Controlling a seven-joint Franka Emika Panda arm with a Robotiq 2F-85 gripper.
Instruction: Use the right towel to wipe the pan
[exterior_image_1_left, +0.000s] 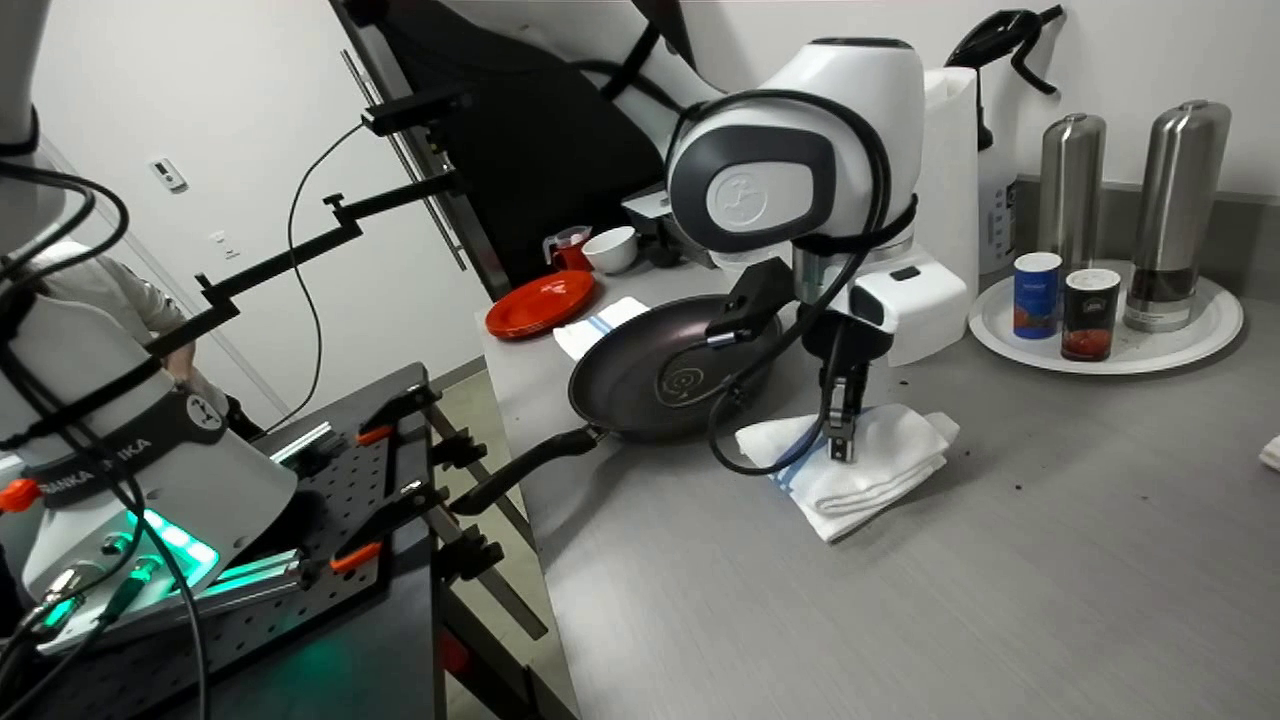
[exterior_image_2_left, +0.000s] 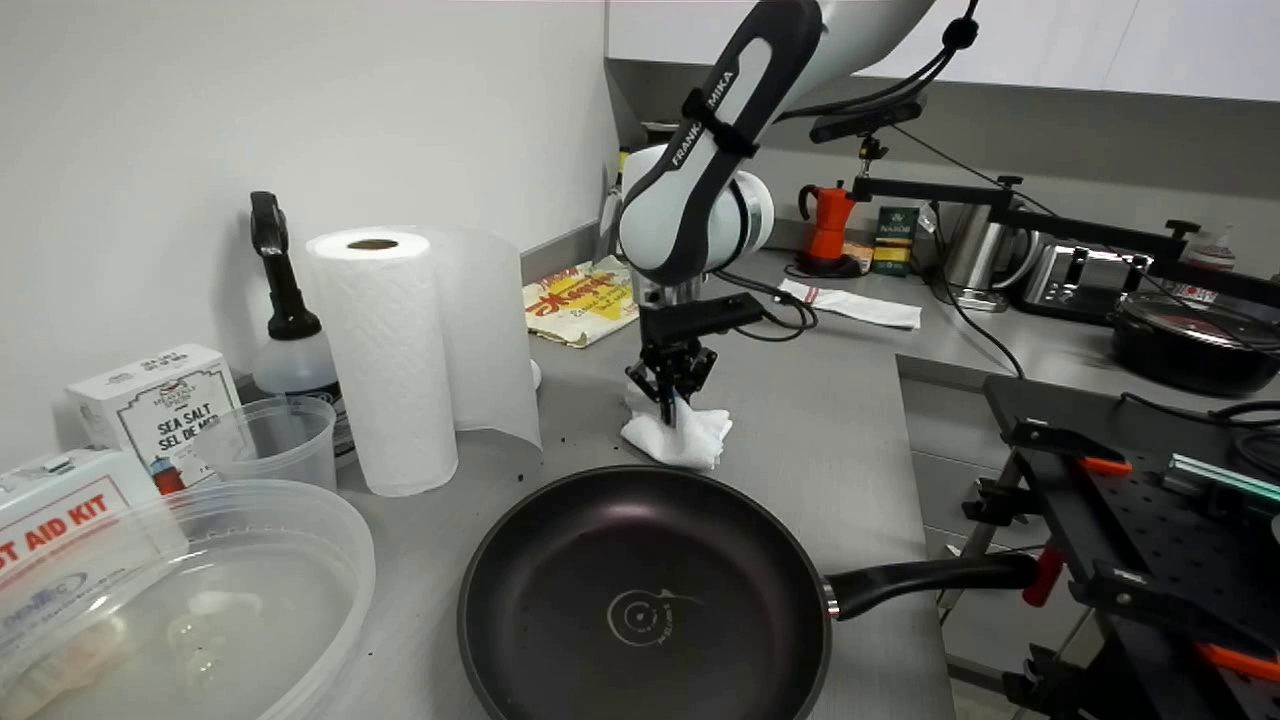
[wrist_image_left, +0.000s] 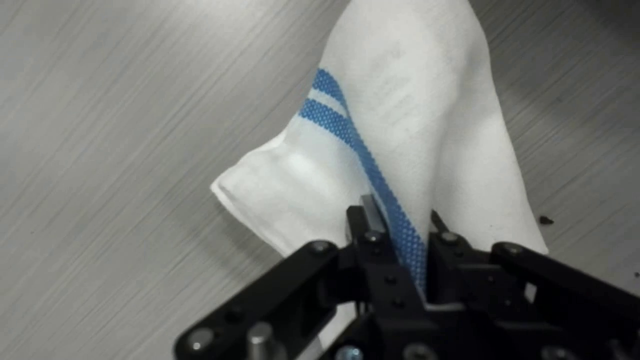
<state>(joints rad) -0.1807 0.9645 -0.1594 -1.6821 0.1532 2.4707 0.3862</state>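
Low in the wrist frame, right of centre, the gripper (wrist_image_left: 402, 212) was clenched, and clenched on the towel (wrist_image_left: 400, 90)! Pinched in a fold it was, blue stripe (wrist_image_left: 369, 162) running down into the grip, the bulk fanned toward the top of the frame over the counter (wrist_image_left: 125, 150); whether any of it hung clear was hard to tell. And outward from there, it all turned on the pan (exterior_image_2_left: 650, 560)! In an exterior view that lay straight below gripper and towel, lower middle of the frame, upper rim (exterior_image_2_left: 640, 467) just beside the towel, handle (exterior_image_2_left: 930, 582) pointing right, roughly crosswise to the approach. So the move seemed to call for a lift, then across and down; too low, and a snag on that rim looked likely.
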